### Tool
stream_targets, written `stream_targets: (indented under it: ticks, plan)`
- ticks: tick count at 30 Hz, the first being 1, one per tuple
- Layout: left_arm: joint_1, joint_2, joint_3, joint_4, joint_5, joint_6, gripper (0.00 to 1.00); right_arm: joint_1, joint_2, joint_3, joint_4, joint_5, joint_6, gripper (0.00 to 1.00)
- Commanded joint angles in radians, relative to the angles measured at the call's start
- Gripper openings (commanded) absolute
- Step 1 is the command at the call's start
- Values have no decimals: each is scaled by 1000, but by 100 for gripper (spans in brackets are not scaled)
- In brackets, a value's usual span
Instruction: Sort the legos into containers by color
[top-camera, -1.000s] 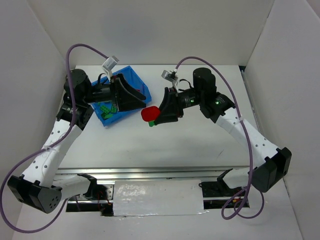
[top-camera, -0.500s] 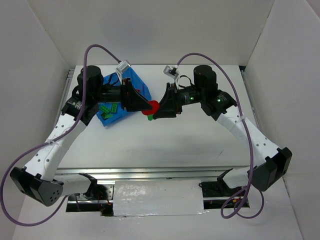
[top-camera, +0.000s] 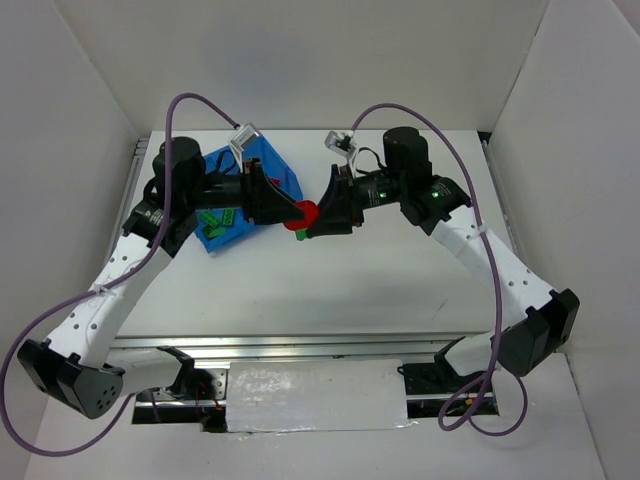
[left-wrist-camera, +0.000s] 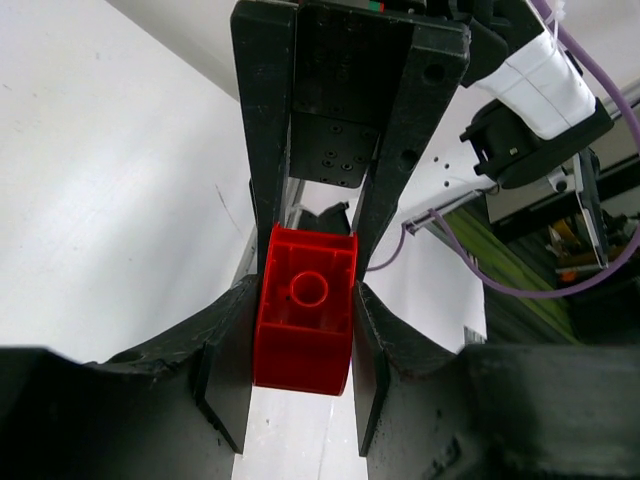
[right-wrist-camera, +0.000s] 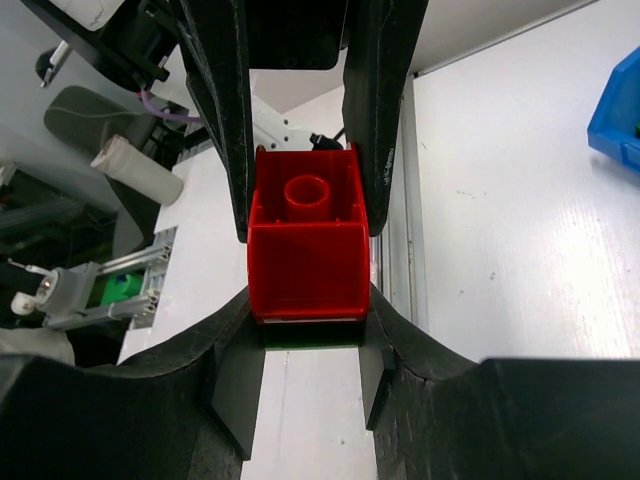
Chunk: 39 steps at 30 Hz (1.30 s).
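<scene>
In the middle of the top view, the left gripper (left-wrist-camera: 303, 305) and the right gripper (right-wrist-camera: 308, 315) meet nose to nose, the left clamped on a red brick (top-camera: 303, 213), the right on a green piece (right-wrist-camera: 310, 343) that seems joined underneath it. The blue bin (top-camera: 277, 172), upper left of centre, holds green bricks (top-camera: 222, 220).

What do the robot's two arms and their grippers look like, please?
The left arm and the right arm both have white, perforated link shells with black joint housings and black bases. Each ends in a black two-finger gripper: the left gripper and the right gripper. A purple cable loops along each arm, and a small green light glows on the right one.
</scene>
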Motion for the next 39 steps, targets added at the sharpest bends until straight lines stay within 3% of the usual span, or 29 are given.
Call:
stream_targets:
  ticks: [1, 12, 20, 23, 25, 26, 27, 32, 33, 39]
  plan:
    - [63, -76, -38, 219, -146, -109, 0, 3, 11, 34, -115, -24, -147, 0]
    - [141, -90, -91, 408, -148, -246, 0, 2, 21, 17, -135, 27, -178, 0]
    - [207, -148, -81, 225, -301, -186, 0, -16, 81, -30, 66, 33, -14, 0]
    - [221, -166, -27, 51, -499, -127, 0, -16, 87, -99, 235, 153, 73, 0]
    - [243, -182, 22, -59, -592, -96, 0, -12, 124, -98, 304, 329, 170, 0]
    - [244, -185, 43, -96, -618, -85, 0, -6, 157, -89, 318, 395, 208, 0]
    - [244, -182, 88, -154, -634, -71, 0, 6, 173, -80, 332, 559, 254, 0]
    - [244, -174, 175, -277, -729, -56, 0, 157, 360, 18, 447, 909, 373, 0]
    - [244, -186, 181, -284, -743, -71, 0, 184, 400, 95, 453, 1008, 365, 0]
    - [250, -191, 255, -412, -935, -130, 0, 315, 835, 664, 295, 1160, 197, 0]
